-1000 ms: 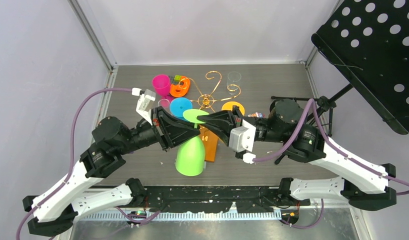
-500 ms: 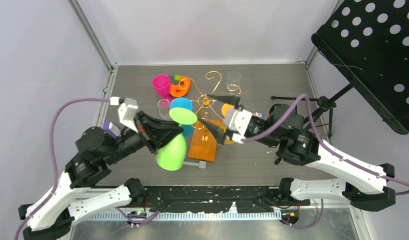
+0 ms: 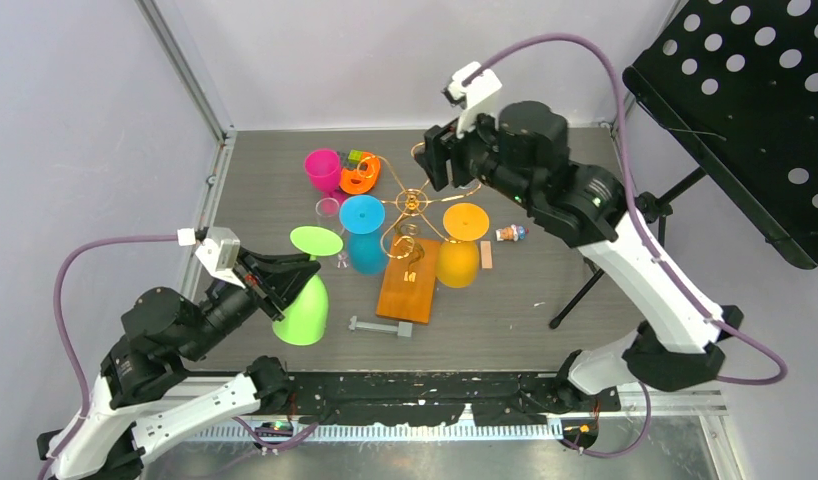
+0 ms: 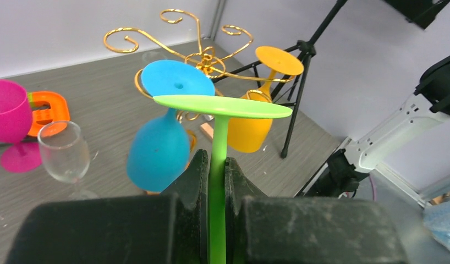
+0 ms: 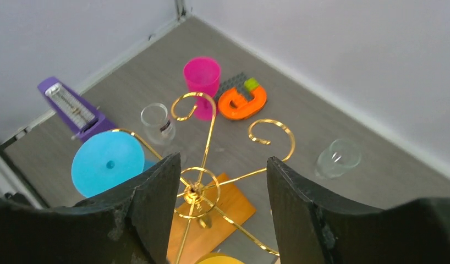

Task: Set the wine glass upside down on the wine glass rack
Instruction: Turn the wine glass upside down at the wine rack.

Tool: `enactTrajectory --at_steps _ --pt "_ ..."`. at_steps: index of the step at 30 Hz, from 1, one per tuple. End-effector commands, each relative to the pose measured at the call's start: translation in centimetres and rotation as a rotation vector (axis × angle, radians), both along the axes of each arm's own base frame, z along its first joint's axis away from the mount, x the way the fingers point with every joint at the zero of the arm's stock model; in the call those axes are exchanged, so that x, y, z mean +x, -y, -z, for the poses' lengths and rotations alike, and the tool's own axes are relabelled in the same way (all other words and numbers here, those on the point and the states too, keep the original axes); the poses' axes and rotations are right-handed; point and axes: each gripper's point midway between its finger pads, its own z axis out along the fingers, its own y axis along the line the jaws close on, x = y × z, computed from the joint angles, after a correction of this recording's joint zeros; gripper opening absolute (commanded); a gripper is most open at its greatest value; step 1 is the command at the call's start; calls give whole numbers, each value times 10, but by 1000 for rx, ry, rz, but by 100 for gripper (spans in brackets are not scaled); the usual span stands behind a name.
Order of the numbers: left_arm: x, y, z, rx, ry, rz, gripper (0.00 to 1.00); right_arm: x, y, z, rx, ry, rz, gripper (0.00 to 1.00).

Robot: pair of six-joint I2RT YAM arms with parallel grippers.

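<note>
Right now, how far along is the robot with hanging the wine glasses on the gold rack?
Done: a blue glass and an orange glass hang upside down on the rack. In hand: the left gripper is shut on the green glass by its stem, foot up, short of the rack; the right gripper hovers open over it. Left: hooking the green glass onto a free arm.

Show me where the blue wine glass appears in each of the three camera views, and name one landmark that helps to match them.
Top external: the blue wine glass is upside down near the centre, left of the wine glass rack.
Left wrist: left of centre, behind the green wine glass.
Right wrist: only its round foot shows, at lower left.
Shared landmark: the pink wine glass, upright on the table.
</note>
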Motion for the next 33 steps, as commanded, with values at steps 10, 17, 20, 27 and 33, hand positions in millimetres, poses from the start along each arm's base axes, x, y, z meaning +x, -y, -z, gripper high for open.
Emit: enactTrajectory --at_steps 10,17,20,27,33 --pt "3 22 7 -81 -12 45 0 -16 -29 76 -73 -316 -91 54" --pt "1 40 10 -95 -11 112 0 -14 -35 96 -138 -295 -140 46" --pt "0 45 10 -122 4 130 0 -13 -38 101 -164 -284 -155 45" --pt "3 54 18 -143 7 145 0 -7 -39 94 -153 -234 -156 47" --pt "6 59 22 -150 -6 142 0 -1 -40 93 -158 -219 -158 48"
